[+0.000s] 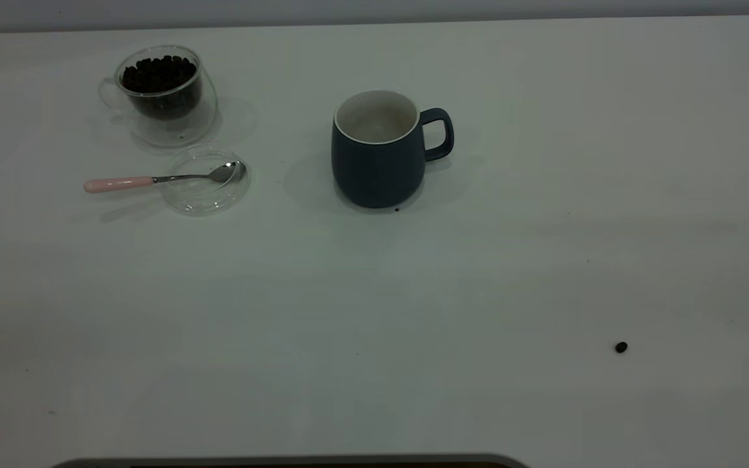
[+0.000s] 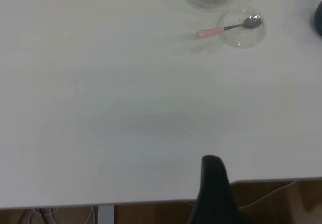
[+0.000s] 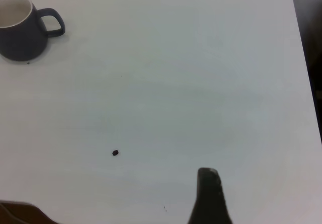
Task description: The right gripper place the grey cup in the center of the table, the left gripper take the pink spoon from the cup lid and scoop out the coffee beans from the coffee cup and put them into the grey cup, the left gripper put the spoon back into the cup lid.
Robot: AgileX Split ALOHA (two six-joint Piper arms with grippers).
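We see the pink spoon (image 1: 160, 180) lying bowl-in-lid on the cup lid (image 1: 205, 195), handle pointing away from the grey cup (image 1: 378, 153); left gripper (image 2: 214, 189) sits well back, nearer than the right. Jaws' state: cannot tell.

You face a plain white desk (image 1: 413, 325) with a rounded far corner, under dim, even light. A pale wall (image 1: 348, 10) runs behind it. Past the near edge you see brown wooden floor (image 2: 271, 201) and loose cables (image 2: 45, 216).
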